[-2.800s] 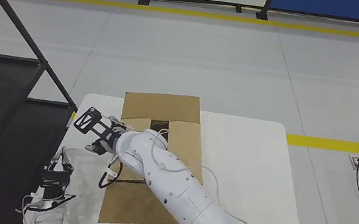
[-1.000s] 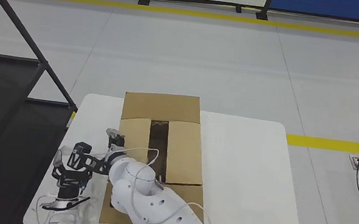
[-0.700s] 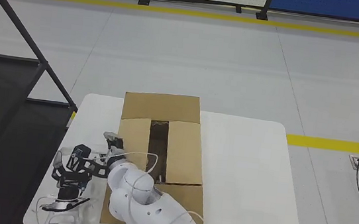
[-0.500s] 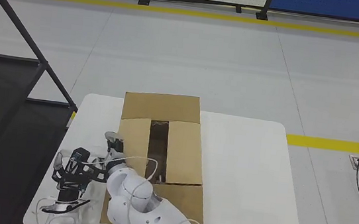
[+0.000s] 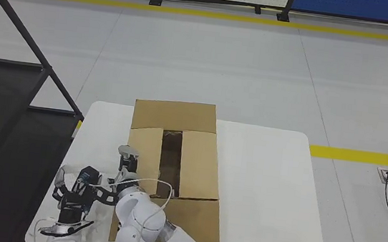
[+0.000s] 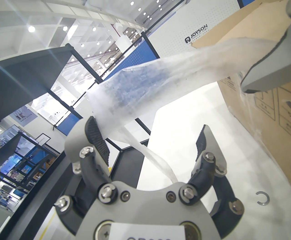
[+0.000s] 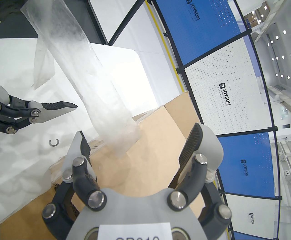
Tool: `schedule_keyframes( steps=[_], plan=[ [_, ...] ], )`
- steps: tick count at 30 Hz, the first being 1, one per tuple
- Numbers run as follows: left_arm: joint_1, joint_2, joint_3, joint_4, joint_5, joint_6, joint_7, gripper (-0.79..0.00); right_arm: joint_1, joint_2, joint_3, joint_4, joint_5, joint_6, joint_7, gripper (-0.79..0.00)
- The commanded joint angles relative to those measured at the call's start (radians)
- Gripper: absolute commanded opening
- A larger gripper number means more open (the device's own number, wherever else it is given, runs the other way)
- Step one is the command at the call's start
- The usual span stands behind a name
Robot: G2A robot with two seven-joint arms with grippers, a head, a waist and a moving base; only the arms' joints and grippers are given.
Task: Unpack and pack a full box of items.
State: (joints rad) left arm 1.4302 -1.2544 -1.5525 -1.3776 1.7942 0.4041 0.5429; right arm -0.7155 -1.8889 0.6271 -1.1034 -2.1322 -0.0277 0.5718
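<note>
Since the earliest frame the right arm has drawn back from the left edge of the box (image 5: 196, 166) toward the lower left of the top view, where it now sits close beside the left end effector (image 6: 147, 125). Both are over the table (image 5: 264, 201), left of the box.

The left end effector's fingers are apart, and so are those of the right end effector (image 7: 139, 131); neither is clamped on anything. A clear plastic bag (image 6: 145, 91) spans between them and lies against one pad of each. What keeps it up cannot be told, nor whether anything is inside it. A small split ring (image 7: 54, 142) lies on the table beside the box wall.

The box sits at the centre of the top view. Its far and near flaps are folded outward, and its two side flaps are folded in with a dark slot between them; its contents are hidden.

Judged from this, unpacking has barely started. One bag is out and not yet set down, and the rest of the unpacking and all the repacking remain.
</note>
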Motion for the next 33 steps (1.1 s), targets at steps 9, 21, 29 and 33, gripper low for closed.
schedule_keyframes(
  steps=[9,21,29,33],
  plan=[
    [0.001,0.000,-0.002,-0.001,0.000,0.000,0.001,0.000,-0.007,0.014,0.058,-0.002,0.016,-0.062,-0.108,0.000],
    [0.048,0.002,-0.020,-0.078,0.015,-0.038,-0.021,0.000,0.049,0.013,0.075,0.064,-0.071,-0.137,-0.177,0.000],
    [0.062,0.002,-0.031,-0.098,0.027,-0.059,-0.029,0.000,0.057,0.002,0.072,0.085,-0.096,-0.111,-0.206,0.000],
    [0.059,0.001,-0.031,-0.098,0.033,-0.058,-0.037,0.000,0.040,0.004,0.078,0.070,-0.110,-0.092,-0.238,0.000]
  ],
)
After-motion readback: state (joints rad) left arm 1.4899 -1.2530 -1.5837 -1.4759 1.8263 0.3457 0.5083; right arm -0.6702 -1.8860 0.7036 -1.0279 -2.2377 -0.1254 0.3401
